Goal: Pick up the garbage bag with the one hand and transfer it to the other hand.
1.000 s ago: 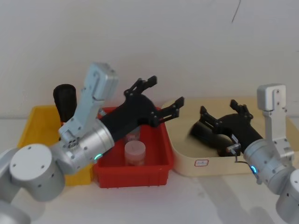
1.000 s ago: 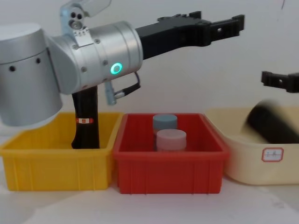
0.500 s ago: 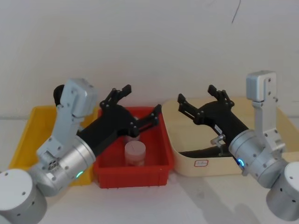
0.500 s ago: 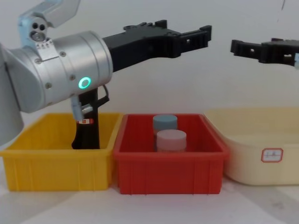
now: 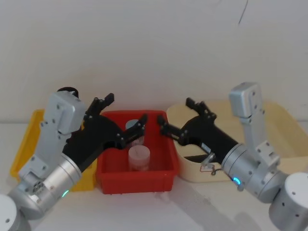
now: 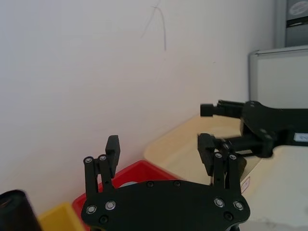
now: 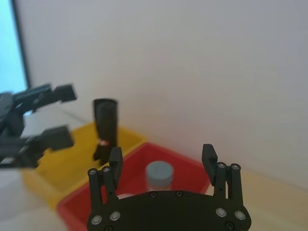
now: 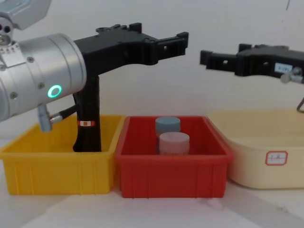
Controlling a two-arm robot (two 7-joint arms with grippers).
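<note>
A tall black garbage bag roll (image 8: 88, 118) with a white-and-orange band stands upright in the yellow bin (image 8: 52, 164). It also shows as the garbage bag roll (image 7: 106, 126) in the right wrist view, and its top (image 5: 67, 90) in the head view. My left gripper (image 5: 126, 110) hangs open and empty above the red bin, to the right of the roll. My right gripper (image 5: 175, 115) faces it, open and empty, over the seam between the red bin and the beige tray. In the chest view the left gripper (image 8: 164, 34) and right gripper (image 8: 222, 53) are a short gap apart.
The red bin (image 8: 171, 168) holds a blue-grey cylinder (image 8: 167, 124) and a pale pink one (image 8: 174, 141). A beige tray (image 8: 266, 156) stands at the right; a dark shape (image 5: 191, 158) lies in it, partly hidden under my right arm. A white wall stands close behind.
My right gripper left a black roll in the beige tray, rose and moved left toward the red bin. My left gripper drew back leftward, still open.
</note>
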